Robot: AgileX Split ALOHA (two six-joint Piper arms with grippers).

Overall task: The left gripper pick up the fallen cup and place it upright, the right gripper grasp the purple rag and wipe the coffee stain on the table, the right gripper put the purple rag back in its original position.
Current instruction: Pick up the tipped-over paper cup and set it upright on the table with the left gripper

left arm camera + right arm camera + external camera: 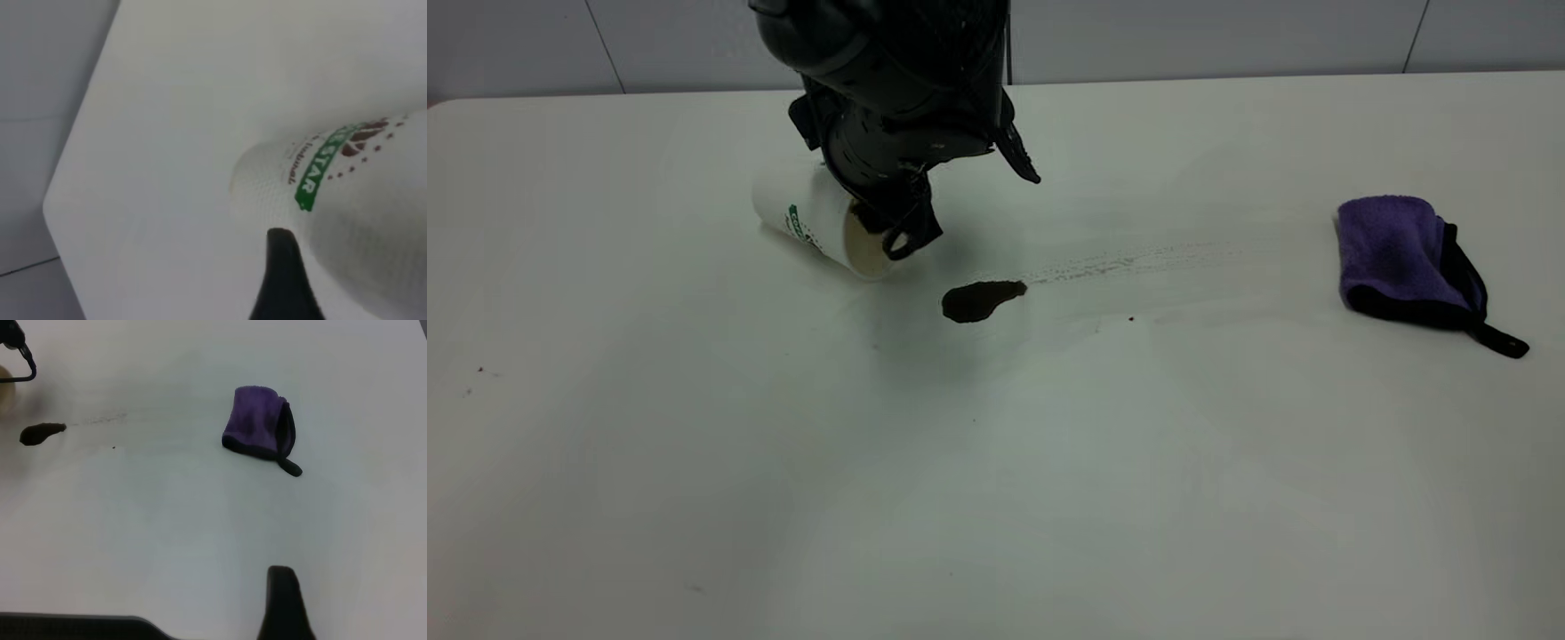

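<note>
On the table (996,498), nearest the exterior camera, the coffee stain (980,300) sits dark and teardrop-shaped. Just beyond it the fallen cup (823,227) lies tilted, mouth toward the puddle, and my left gripper (898,233) is down at its rim, one finger (283,280) against the cup wall; I am only starting to close on it, though the far finger is hidden. The purple rag (1405,258) lies folded well off to the right. One finger (283,603) of my right gripper hangs above bare tabletop; whether it is spread, I cannot tell.
</note>
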